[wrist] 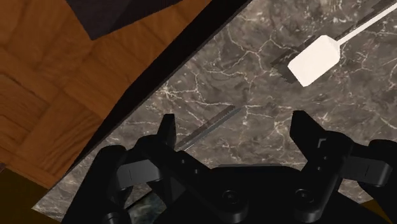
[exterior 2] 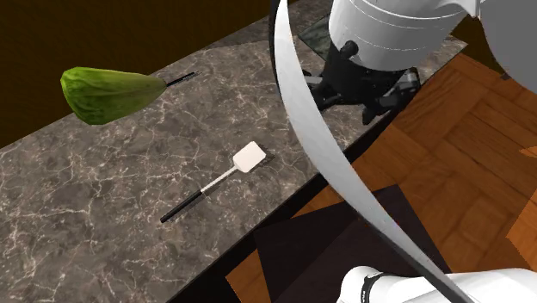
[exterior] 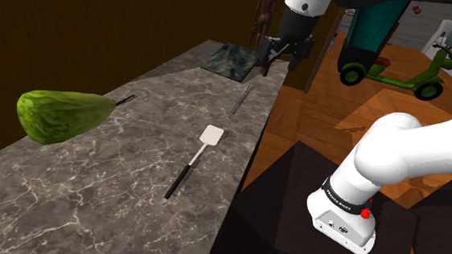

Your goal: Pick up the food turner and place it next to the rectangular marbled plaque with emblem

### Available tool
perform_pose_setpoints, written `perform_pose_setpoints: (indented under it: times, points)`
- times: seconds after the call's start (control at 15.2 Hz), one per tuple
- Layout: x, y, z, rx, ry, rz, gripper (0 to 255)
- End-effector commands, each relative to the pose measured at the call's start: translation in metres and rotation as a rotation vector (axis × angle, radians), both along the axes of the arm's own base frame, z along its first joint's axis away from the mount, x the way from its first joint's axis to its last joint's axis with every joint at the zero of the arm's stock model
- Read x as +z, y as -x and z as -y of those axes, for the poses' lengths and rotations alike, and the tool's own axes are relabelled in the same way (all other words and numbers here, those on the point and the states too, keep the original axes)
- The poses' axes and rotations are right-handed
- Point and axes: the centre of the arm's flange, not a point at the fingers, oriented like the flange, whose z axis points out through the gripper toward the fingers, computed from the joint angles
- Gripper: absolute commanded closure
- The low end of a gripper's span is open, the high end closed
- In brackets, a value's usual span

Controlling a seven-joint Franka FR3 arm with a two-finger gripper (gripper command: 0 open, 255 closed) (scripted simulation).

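Two fingers on your gripper (wrist: 234,124) stand wide apart, holding nothing, so move along the counter (exterior: 91,194) to the food turner (exterior: 192,162) lying flat there and pinch what seems a thin black handle.

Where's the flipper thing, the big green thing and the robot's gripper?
White-bladed, black-handled food turner (exterior: 211,135): shoulder view, on its blade.
Big green bumpy oval thing (exterior: 60,116): shoulder view, on its middle.
All-black gripper (wrist: 235,121): wrist view, midway between its open fingertips.

Grey marbled counter (exterior: 92,186), wood parquet floor (exterior: 322,112), dark brown wall (exterior: 102,26), green scooter (exterior: 381,73) beyond.
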Motion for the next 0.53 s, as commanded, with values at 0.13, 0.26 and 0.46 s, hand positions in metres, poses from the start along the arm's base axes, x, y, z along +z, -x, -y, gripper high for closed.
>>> perform_pose_setpoints:
  times: [0.13, 0.26, 0.46]
  points:
    - [-0.034, -0.002, -0.036, -0.152, -0.036, -0.023, 0]
    - [-0.05, -0.004, -0.055, -0.224, -0.053, -0.034, 0]
    - [-0.074, -0.011, -0.083, -0.333, -0.079, -0.052, 0]
